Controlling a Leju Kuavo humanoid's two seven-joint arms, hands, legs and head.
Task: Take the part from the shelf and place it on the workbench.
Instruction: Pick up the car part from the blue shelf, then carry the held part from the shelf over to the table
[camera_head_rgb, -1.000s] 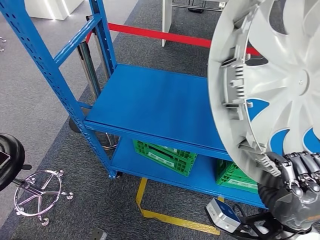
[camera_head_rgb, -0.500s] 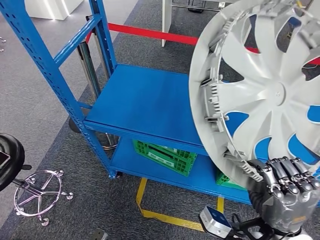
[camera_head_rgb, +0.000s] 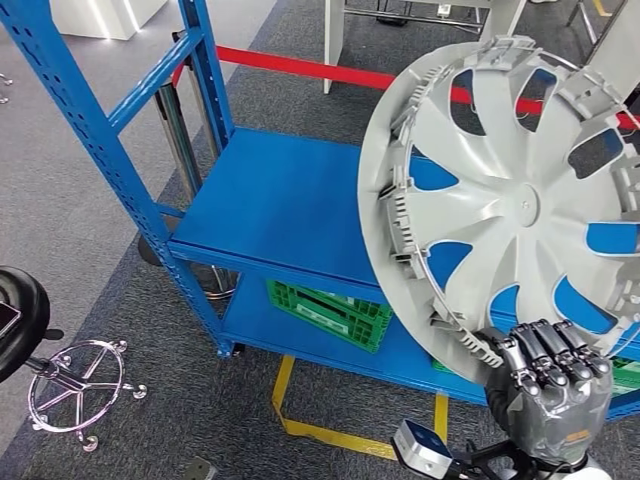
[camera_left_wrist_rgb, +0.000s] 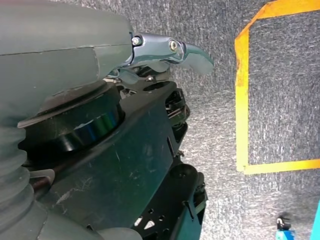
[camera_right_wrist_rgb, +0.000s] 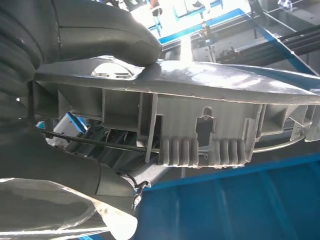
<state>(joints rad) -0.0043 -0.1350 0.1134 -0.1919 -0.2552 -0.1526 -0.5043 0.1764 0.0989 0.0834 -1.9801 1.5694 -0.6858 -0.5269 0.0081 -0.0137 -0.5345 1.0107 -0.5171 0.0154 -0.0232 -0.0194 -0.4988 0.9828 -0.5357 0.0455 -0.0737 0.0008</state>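
The part is a large grey wheel cover (camera_head_rgb: 521, 210) with blue showing through its slots. It stands on edge in front of the blue shelf (camera_head_rgb: 294, 210), its ribbed inner face turned toward me. My right hand (camera_head_rgb: 551, 385) grips its lower rim from below. In the right wrist view the thumb (camera_right_wrist_rgb: 105, 30) presses on the outer face of the wheel cover (camera_right_wrist_rgb: 196, 80), and darker fingers (camera_right_wrist_rgb: 56, 170) lie under the clip-lined rim. My left hand (camera_left_wrist_rgb: 56, 30) hangs over the carpet beside dark body parts; how its fingers stand is unclear.
The shelf's middle board is bare blue metal, and green crates (camera_head_rgb: 332, 312) sit on the board below. A red barrier belt (camera_head_rgb: 302, 68) runs behind the shelf. Yellow floor tape (camera_head_rgb: 332, 432) marks the carpet in front. A chrome chair base (camera_head_rgb: 75, 385) stands at the left.
The wheel cover has swung to the left and tipped so more of its inner face shows. My right hand has shifted left with it, still holding the rim.
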